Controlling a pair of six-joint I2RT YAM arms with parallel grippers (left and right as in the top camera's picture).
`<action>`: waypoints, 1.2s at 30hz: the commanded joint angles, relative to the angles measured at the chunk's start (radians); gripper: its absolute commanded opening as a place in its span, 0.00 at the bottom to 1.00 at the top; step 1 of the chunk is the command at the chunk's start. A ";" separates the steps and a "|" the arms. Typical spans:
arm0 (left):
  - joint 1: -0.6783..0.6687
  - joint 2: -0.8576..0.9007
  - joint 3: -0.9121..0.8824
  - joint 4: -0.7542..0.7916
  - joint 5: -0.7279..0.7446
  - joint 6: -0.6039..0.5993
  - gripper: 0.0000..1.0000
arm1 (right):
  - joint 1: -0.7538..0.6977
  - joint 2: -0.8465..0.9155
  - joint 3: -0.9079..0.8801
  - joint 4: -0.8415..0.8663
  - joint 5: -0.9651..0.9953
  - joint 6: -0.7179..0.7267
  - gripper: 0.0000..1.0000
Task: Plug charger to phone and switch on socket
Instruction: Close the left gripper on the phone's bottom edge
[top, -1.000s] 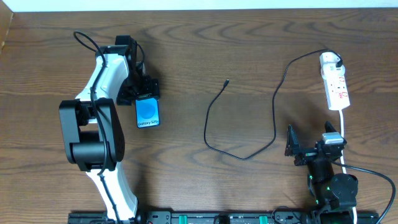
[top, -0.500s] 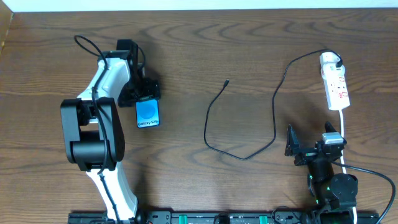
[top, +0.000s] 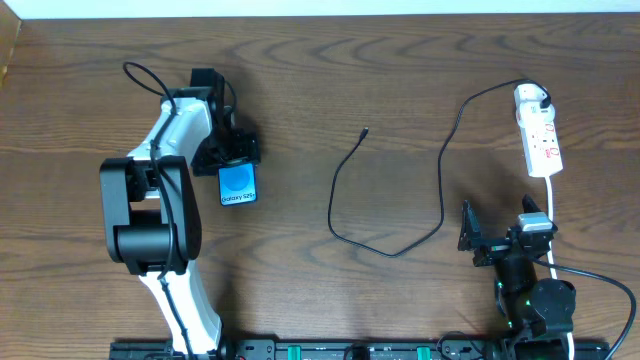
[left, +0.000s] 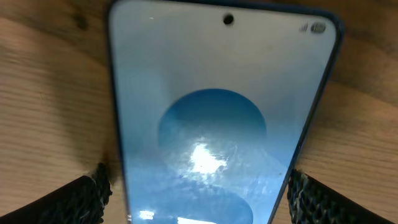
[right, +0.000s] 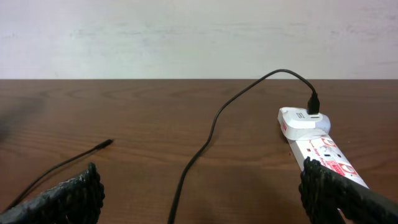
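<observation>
Left wrist view: left fingers (left: 81, 199) were spread wide, one at each long edge of the phone (left: 217, 112), pinching nothing. Whether they touched the edges was not clear.
Phone position: lay flat on the table (top: 300, 60), left side, screen up and lit, between those fingers.
Risk, phone: closing on a slim flat body could have skidded or twisted it on the wood, or pressed the glass. The low edges gave little to hold.
Right fingers (right: 62, 199): spread, holding nothing, parked well above the table at the near right, just beside the white cord (top: 550, 200) of the socket (top: 542, 145).
Risk, cord: a move down from there could have snagged that cord and dragged the strip.
Charger (top: 440, 200): lay in loose loops mid-table. Plug tip (top: 364, 132) was free, well apart from the phone. White plug (right: 298, 121) sat in the far end of the socket.
Risk, cable: the tip was small and flat on the wood, easy to miss or grab skewed. Hauling it toward the phone could have used up the slack, then tugged the light strip or unseated the white plug.
Risk, mating: the port end of the phone was the near one. A misaligned tip would likely have shoved the phone instead of seating.
Risk, switch: the socket lay far right with small switches, so an off-centre press could have slid it.
</observation>
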 joint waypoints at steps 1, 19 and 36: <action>-0.020 0.017 -0.035 0.024 -0.009 -0.014 0.92 | 0.006 -0.006 -0.001 -0.005 0.005 0.003 0.99; -0.029 0.017 -0.042 0.038 -0.010 -0.031 0.92 | 0.006 -0.006 -0.001 -0.005 0.005 0.003 0.99; -0.029 0.018 -0.042 0.038 -0.018 -0.031 0.92 | 0.006 -0.006 -0.001 -0.005 0.005 0.003 0.99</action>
